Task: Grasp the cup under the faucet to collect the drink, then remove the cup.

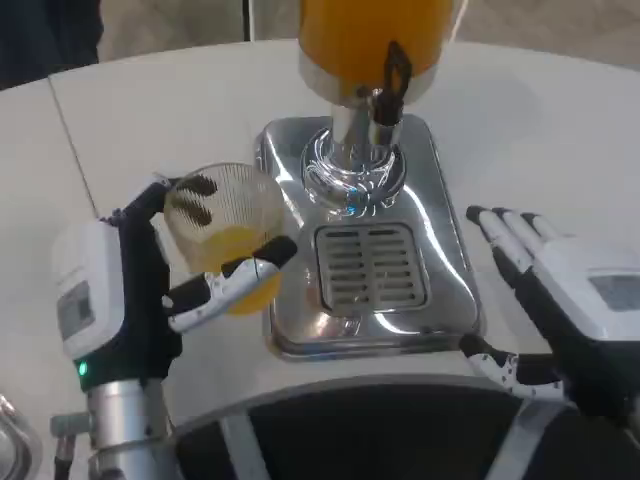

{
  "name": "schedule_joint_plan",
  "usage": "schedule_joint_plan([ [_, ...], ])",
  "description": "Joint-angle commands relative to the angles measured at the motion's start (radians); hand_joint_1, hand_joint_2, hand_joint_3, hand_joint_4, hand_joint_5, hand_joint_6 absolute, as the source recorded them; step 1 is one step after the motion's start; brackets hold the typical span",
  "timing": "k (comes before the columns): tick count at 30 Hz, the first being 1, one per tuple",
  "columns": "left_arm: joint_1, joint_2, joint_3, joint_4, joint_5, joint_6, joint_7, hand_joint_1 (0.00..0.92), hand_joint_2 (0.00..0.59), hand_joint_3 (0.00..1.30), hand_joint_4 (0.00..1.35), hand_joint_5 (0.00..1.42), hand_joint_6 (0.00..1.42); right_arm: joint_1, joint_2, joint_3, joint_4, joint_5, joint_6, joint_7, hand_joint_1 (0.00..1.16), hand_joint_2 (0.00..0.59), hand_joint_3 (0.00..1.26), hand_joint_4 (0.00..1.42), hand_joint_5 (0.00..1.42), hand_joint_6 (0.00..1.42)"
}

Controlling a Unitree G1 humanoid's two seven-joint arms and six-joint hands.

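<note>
Cup held left of the dispenser's drip tray

The clear ribbed cup (226,232) (orange drink in its bottom) tilts, mouth up and toward the camera, gripped by the left hand (130,290) just left of the chrome base (445,290), off the grate (371,266). The faucet (385,92) stands farther right. Bare white table (150,110) lies left. The right hand (565,300) rests open, fingers spread, holding nothing.
</note>
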Motion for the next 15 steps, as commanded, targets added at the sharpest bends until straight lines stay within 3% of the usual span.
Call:
schedule_joint_plan([
  [1, 0.064, 0.004, 0.014, -0.104, 0.010, -0.013, -0.032, 0.635, 0.000, 1.10, 1.03, 1.40, 1.42, 0.023, -0.003, 0.005, -0.027, 0.000, -0.014, -0.009, 0.69, 0.411, 0.00, 0.00, 0.00, 0.08],
  [15, 0.271, -0.017, 0.013, -0.308, -0.005, -0.055, -0.142, 0.629, 0.000, 1.10, 1.03, 1.40, 1.42, 0.054, 0.039, 0.052, -0.050, -0.055, -0.031, -0.046, 0.68, 0.416, 0.00, 0.00, 0.00, 0.08],
])
